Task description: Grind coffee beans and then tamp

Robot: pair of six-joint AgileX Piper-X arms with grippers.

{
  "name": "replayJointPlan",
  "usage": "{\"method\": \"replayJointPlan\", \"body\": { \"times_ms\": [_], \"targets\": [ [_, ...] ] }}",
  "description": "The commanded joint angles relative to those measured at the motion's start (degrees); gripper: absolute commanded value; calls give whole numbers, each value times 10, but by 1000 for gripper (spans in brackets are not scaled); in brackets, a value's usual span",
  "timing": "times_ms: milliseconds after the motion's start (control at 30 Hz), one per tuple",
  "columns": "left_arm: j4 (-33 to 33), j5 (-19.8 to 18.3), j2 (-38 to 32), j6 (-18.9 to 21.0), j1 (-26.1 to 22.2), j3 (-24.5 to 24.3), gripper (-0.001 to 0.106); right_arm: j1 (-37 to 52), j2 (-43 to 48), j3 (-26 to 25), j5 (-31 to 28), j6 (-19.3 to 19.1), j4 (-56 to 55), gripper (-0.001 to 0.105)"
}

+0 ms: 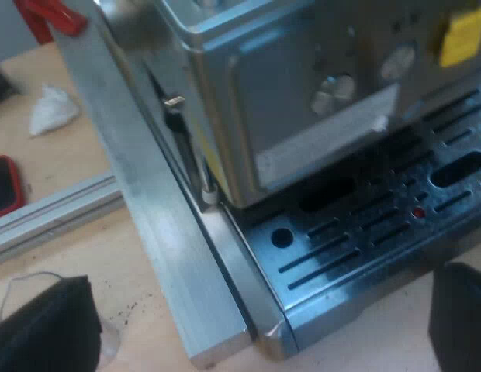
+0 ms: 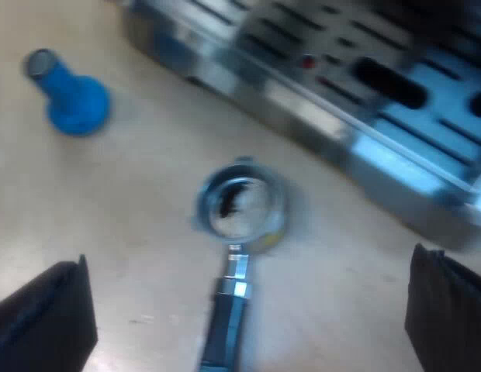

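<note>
My left gripper (image 1: 252, 322): wide, empty, by the espresso machine (image 1: 302, 93) | my right gripper (image 2: 244, 310): wide, empty, above the metal holder (image 2: 240, 205) on the table (image 2: 132, 240) | blue tamper (image 2: 76, 102) nearby

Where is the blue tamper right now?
In the right wrist view, the blue tamper rests on the table by the espresso machine's front, apart from the metal holder lying nearby.

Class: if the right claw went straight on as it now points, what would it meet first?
Probably the round metal holder with a dark handle, lying loose on the pale table between the right claw's open fingers; depth is unclear. The blue tamper lies off that line.
</note>
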State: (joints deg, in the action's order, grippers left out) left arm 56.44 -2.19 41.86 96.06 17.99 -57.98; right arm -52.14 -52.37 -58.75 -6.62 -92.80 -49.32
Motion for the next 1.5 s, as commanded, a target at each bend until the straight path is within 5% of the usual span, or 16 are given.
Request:
{"method": "replayJointPlan", "body": {
  "times_ms": [33, 200, 233, 333, 633, 867, 1200, 1500],
  "targets": [
    [0, -18, 8, 16, -37, -19, 87, 58, 16, -20, 5, -37, -36, 82],
    [0, -76, 17, 21, -104, -31, 87, 208, 38, -20, 66, -67, -36, 82],
    [6, -101, 20, 23, -158, -31, 87, 246, 40, -20, 89, -73, -36, 82],
    [13, -101, 19, 23, -185, -31, 87, 337, 44, -20, 143, -84, -36, 82],
    [18, -99, 19, 23, -184, -31, 87, 525, 79, -20, 166, -149, -36, 82],
    [25, -86, -1, 23, -184, -30, 87, 560, 140, -18, 175, -173, -36, 82],
    [24, 10, -94, 23, -184, -22, 87, 560, 236, -18, 171, -185, -36, 82],
    [39, 38, -305, 30, -184, 57, 87, 560, 369, 4, 128, -184, -60, 82]
  ]
}}
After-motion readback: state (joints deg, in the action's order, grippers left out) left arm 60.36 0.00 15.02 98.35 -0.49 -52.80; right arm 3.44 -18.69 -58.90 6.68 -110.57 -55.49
